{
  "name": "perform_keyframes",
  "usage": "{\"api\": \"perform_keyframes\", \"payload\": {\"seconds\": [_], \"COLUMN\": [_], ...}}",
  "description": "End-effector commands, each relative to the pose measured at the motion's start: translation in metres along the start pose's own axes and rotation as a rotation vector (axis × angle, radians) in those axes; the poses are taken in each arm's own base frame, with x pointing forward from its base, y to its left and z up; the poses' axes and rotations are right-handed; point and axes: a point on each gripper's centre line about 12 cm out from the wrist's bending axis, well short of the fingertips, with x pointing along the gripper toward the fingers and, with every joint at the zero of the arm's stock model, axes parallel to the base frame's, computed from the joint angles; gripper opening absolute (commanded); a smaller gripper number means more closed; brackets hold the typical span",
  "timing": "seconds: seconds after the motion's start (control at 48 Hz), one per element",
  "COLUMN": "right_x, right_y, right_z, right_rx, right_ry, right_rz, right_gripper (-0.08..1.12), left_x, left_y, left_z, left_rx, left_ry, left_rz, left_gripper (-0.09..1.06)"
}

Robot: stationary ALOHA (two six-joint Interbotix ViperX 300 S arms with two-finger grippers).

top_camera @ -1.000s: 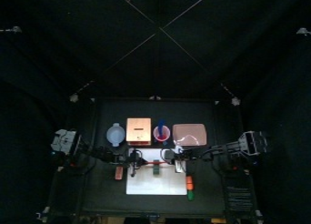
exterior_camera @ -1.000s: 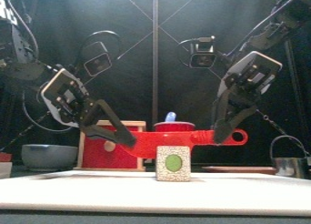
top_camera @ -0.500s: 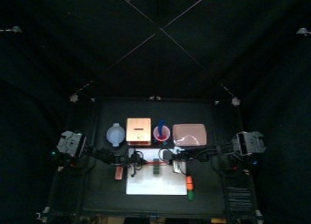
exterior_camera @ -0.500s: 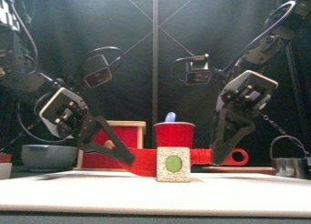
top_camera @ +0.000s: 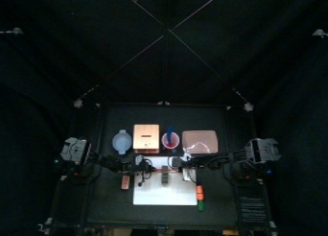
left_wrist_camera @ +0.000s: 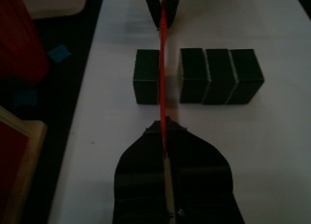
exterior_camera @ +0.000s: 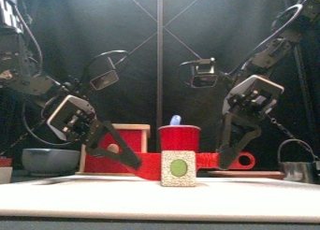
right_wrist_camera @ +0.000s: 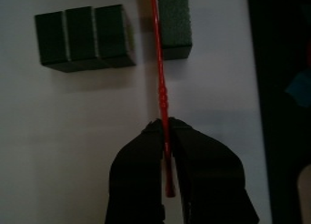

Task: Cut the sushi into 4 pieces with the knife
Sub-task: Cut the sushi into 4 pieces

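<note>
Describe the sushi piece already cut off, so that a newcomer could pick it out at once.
Find the white board at the table's front, where a row of dark green blocks lies. A red knife runs through the row's one gap. The cut piece is the lone block behind the knife; the other three blocks sit joined in front.

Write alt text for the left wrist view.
The left gripper holds a red knife that runs between one separated dark green sushi block and three joined blocks on the white cutting board. The right gripper holds its far end.
</note>
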Motion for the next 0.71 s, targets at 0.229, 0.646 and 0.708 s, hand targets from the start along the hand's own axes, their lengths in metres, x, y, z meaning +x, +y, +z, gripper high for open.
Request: {"api": "perform_keyframes", "payload": {"seconds": [0.229, 0.646, 0.708], "right_x": [-0.029, -0.058, -0.061], "right_y": [0.002, 0.021, 0.027], "right_z": [0.026, 0.039, 0.039], "right_rx": [-0.005, -0.032, -0.037], "right_ry": [-0.106, -0.186, -0.193], "right_rz": [0.007, 0.052, 0.066], "right_gripper": [0.06, 0.06, 0.06], "left_x": [-0.011, -0.034, -0.036], "left_y": [0.009, -0.013, -0.019], "left_z": [0.037, 0.068, 0.068], "left_rx": [0.009, 0.031, 0.036], "left_ry": [-0.065, -0.163, -0.164], "left_rz": [0.008, -0.062, -0.078], "left_gripper": [0.18, 0.18, 0.18]}}
